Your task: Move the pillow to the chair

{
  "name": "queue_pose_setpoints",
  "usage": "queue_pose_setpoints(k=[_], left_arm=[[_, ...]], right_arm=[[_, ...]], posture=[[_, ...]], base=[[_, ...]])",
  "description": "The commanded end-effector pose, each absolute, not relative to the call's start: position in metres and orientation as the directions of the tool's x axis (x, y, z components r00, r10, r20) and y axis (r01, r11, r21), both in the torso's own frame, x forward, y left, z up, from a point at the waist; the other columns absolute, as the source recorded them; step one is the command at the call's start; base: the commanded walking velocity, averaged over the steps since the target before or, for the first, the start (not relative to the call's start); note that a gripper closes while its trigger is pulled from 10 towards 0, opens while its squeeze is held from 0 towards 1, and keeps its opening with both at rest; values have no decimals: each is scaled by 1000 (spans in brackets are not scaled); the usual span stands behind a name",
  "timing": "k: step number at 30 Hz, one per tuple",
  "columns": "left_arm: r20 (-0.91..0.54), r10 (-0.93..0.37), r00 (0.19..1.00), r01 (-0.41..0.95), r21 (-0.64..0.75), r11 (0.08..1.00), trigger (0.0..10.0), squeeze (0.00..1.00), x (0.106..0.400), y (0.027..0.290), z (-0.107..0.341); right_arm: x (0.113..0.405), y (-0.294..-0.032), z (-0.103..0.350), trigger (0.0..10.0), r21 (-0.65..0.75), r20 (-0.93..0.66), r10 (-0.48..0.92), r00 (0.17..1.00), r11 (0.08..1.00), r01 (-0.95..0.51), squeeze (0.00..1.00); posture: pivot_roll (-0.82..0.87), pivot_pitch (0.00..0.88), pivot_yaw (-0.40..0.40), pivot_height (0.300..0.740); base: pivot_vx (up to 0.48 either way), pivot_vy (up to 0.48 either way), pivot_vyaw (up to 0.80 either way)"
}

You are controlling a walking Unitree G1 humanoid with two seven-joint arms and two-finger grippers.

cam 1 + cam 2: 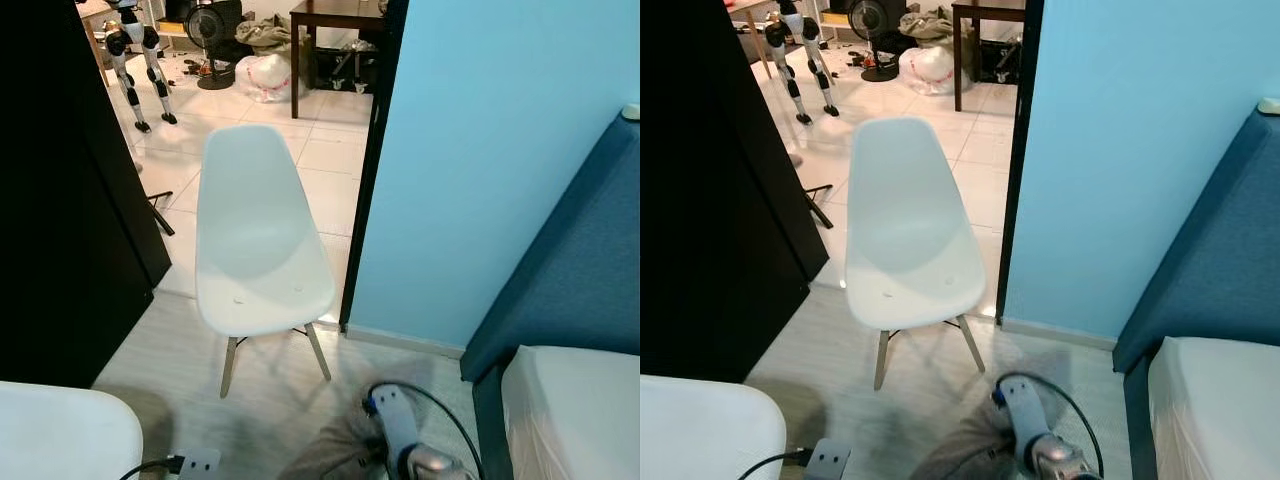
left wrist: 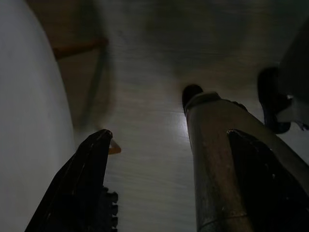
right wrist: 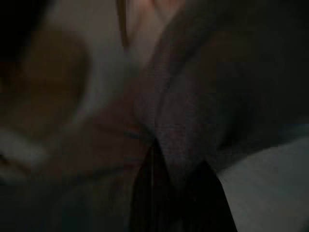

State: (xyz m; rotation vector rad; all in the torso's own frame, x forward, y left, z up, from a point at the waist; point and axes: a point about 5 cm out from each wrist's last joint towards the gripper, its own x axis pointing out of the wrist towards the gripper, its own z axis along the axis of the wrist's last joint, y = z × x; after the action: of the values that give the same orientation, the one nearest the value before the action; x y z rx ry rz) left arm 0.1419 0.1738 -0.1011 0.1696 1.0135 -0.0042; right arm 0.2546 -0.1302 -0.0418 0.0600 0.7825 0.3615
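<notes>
Grey crumpled fabric mass (image 1: 335,452), which we take to be the pillow, hangs from the right gripper above the floor directly in front of the white moulded plastic chair with wooden legs (image 1: 260,230).
It lies against the right arm (image 1: 405,430), so that side is nearer. It presses close to the right gripper (image 3: 176,188), which has it clamped. The chair seat lies straight ahead and higher. The left gripper (image 2: 169,133) is open and empty.

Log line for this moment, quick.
chair: white, seat bare, doorway ahead | pillow: not placed | left gripper: low over floor | bed corner: robot's right
</notes>
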Motion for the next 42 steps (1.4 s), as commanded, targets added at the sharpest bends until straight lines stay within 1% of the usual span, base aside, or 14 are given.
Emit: queue_pose_setpoints(k=[1,3,4,5,6,11,14,19,22,25,34,36,38,42], left_arm=[[-820,101,564,43,152,987,10000,0,152,181,-96],[-791,114,601,12,152,988,10000,0,164,185,-91],[-791,114,601,12,152,988,10000,0,164,185,-91],[-756,133,641,-23,153,988,10000,0,177,191,-83],[-739,143,659,-38,156,987,10000,0,184,194,-79],[-697,155,700,-49,169,984,10000,0,200,199,-70],[-696,146,703,-40,167,985,10000,0,202,196,-69],[-712,115,693,0,159,987,10000,0,197,186,-73],[-736,91,671,33,152,988,10000,0,187,179,-80],[-753,82,653,49,150,987,10000,0,180,176,-84],[-759,78,646,58,150,987,10000,0,177,175,-85],[-778,74,624,76,155,985,10000,0,169,173,-89],[-780,77,621,74,157,985,10000,0,168,173,-90],[-778,85,623,69,163,984,10000,0,168,173,-90]], right_arm=[[290,-123,-9,10000,213,-518,355,778,935,-285,0],[305,-116,7,10000,249,-446,371,815,925,-286,0],[305,-116,7,10000,249,-446,371,815,925,-286,0],[319,-106,25,10000,290,-363,413,835,902,-320,0],[325,-99,34,10000,309,-315,447,837,882,-355,0],[340,-73,65,10000,374,-156,571,806,790,-486,0],[346,-64,78,10000,383,-102,594,798,764,-519,0],[348,-65,80,10000,377,-101,581,808,774,-509,0],[347,-68,77,10000,361,-121,571,812,787,-500,0],[346,-70,75,10000,365,-129,572,810,787,-498,0],[346,-70,75,10000,367,-131,574,809,786,-498,0],[340,-53,72,10000,346,-169,646,745,746,-569,0],[339,-50,71,10000,348,-177,656,734,739,-577,0],[335,-49,62,10000,365,-235,641,731,755,-545,0]], posture=[[-35,62,-23,740],[-32,64,-26,740],[-32,64,-26,740],[-27,64,-27,740],[-25,64,-29,740],[-21,63,-30,740],[-23,61,-29,740],[-24,61,-25,740],[-23,62,-23,740],[-21,65,-20,740],[-21,65,-20,740],[-13,76,-15,740],[-13,76,-15,740],[-9,82,-18,740]], base=[[352,0,0],[358,0,0],[360,0,0],[375,0,0],[375,0,0],[382,0,0],[400,0,0],[408,0,0],[419,0,0],[420,0,0],[420,0,0],[422,0,0],[420,0,0],[0,0,0]])
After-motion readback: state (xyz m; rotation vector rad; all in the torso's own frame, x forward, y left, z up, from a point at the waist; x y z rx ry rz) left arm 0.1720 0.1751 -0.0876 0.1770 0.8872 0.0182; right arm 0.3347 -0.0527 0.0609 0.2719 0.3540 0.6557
